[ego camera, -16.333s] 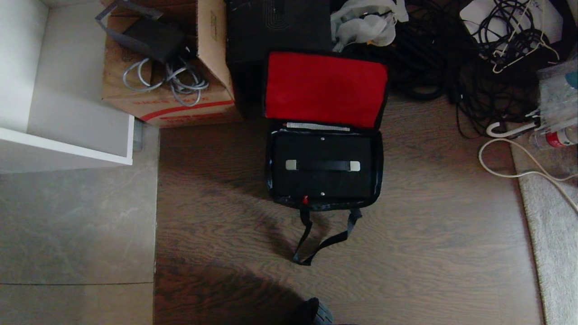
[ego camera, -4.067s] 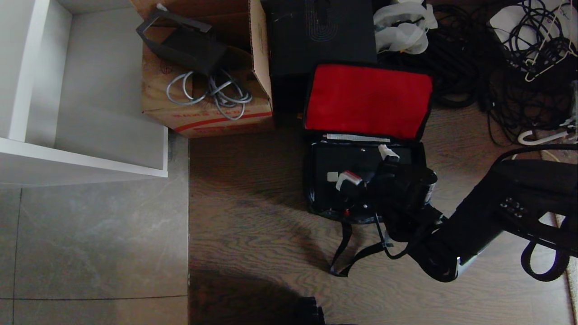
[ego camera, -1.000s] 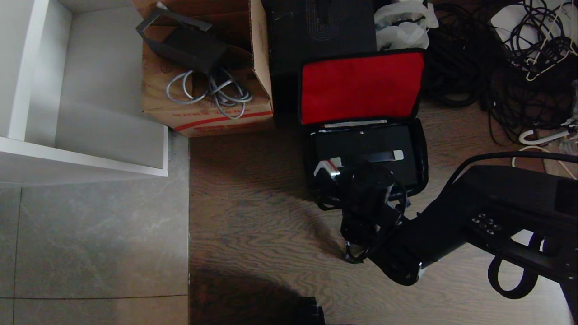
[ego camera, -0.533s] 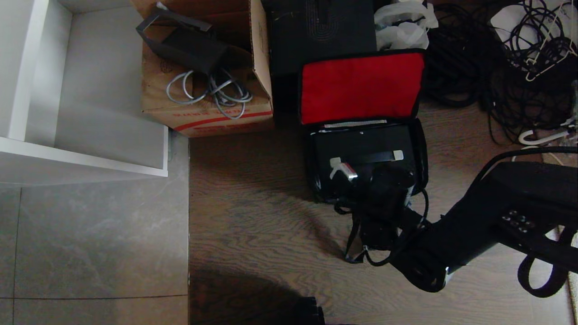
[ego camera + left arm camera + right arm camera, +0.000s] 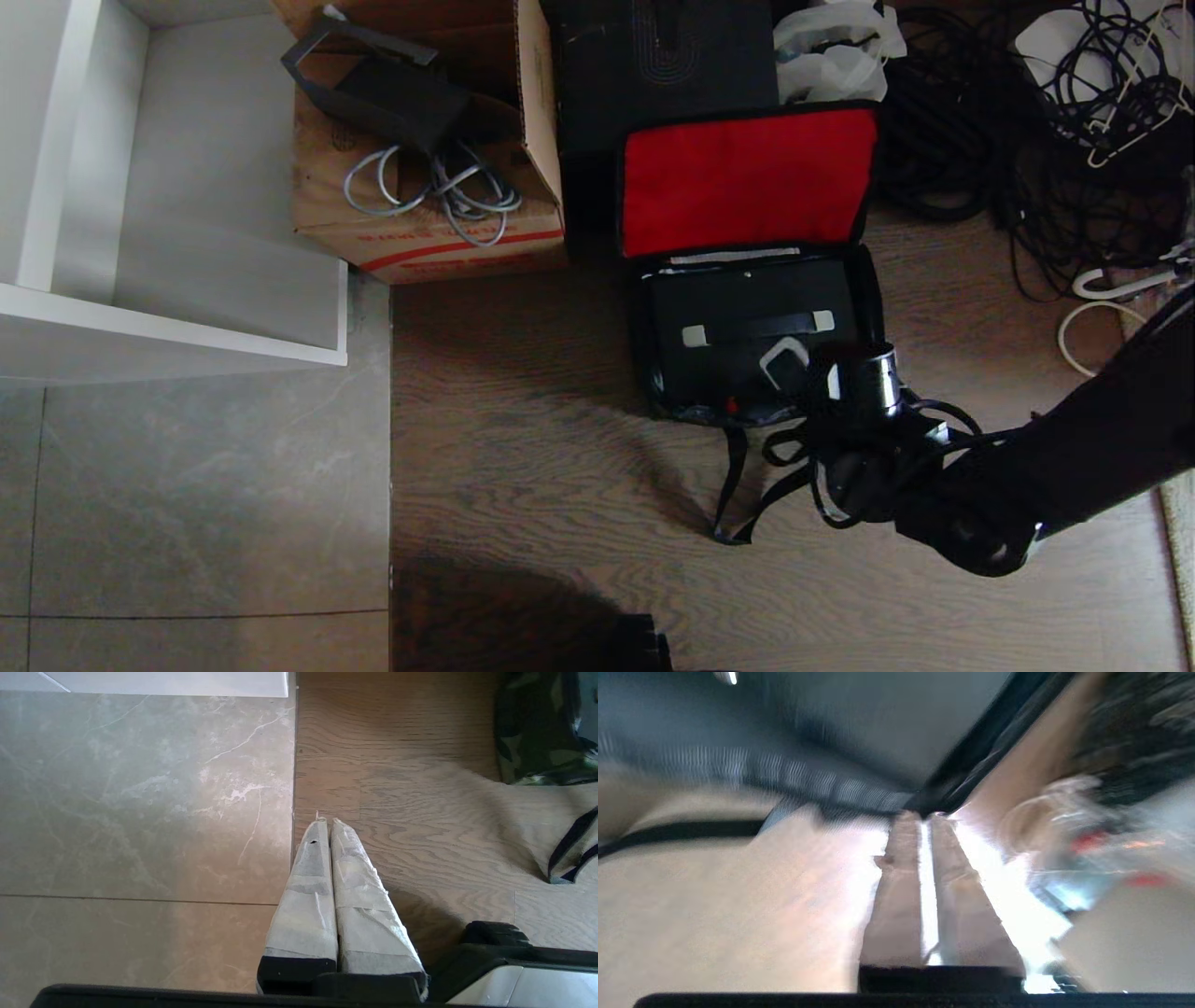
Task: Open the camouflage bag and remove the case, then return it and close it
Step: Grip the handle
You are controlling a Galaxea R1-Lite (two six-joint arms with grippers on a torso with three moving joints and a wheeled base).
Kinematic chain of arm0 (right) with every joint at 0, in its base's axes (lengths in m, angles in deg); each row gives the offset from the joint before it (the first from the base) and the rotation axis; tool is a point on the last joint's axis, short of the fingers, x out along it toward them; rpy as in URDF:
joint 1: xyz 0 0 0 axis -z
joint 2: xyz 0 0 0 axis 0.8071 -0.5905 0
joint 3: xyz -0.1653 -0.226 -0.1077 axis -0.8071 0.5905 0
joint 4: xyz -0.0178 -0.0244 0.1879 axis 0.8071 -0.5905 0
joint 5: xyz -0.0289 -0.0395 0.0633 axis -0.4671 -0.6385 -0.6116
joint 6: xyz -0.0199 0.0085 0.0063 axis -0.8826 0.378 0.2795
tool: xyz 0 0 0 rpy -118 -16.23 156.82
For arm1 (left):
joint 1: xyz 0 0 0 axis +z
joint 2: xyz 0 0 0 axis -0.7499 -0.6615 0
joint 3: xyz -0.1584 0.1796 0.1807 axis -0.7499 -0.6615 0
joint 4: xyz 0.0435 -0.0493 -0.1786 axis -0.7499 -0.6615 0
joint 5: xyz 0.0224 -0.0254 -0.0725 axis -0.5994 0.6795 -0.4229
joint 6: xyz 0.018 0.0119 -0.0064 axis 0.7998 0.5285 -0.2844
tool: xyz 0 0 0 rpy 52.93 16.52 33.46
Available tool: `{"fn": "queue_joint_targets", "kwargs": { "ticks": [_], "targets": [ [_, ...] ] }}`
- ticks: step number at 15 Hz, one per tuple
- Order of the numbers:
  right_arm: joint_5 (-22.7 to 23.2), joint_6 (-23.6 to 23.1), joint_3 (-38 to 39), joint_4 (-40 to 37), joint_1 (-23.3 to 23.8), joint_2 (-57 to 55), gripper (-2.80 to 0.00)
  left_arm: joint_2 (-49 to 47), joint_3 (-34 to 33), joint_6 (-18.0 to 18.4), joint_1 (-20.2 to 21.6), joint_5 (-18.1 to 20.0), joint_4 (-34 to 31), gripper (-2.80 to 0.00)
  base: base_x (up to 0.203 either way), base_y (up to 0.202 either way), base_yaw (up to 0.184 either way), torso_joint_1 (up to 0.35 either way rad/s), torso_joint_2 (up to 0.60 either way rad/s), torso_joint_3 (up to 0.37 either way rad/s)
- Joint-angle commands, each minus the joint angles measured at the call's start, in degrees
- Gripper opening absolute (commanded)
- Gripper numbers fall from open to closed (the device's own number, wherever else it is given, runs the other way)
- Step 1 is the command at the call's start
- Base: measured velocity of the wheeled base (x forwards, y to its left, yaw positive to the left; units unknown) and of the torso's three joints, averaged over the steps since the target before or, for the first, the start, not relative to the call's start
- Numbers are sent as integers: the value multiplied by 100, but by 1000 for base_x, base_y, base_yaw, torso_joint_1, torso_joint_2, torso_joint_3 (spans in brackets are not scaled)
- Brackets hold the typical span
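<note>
Wood floor [image 5: 523, 467] beside grey tile [image 5: 187, 504].
On it: bag [image 5: 868, 308], cardboard box [image 5: 420, 224], black box [image 5: 663, 56], cables [image 5: 990, 159].

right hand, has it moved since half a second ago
Yes. The right hand has swung rightward along the case, from beside the left handle bracket to below the right one, near the camouflage bag right wall.

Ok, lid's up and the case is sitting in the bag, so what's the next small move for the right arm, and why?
Probably shift the right end effector over the middle of the handle. The case lies in the open camouflage bag with its handle free, while the end effector sits by the near right corner, holding nothing. The left end effector hangs parked.
</note>
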Motion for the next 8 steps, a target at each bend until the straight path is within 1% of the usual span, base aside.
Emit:
{"fn": "queue_joint_targets", "kwargs": {
  "ticks": [1,3,4,6,8],
  "targets": [
    [1381,1227,-29,-1445,356,507,0,2,-62,-6,2,-3,5,-280,0,0,0,0,0,0],
    [2955,2068,-36,-1645,476,573,0,2,-62,-6,2,-3,-1,-280,0,0,0,0,0,0],
    [3355,2435,-30,-1707,576,640,0,2,-62,-6,2,-3,2,-280,0,0,0,0,0,0],
    [3437,2830,-35,-1635,640,628,0,2,-62,-6,2,-3,5,-280,0,0,0,0,0,0],
    [3451,2915,-163,-1553,640,597,0,2,-62,-6,-2,-3,5,-280,0,0,0,0,0,0]
  ]
}}
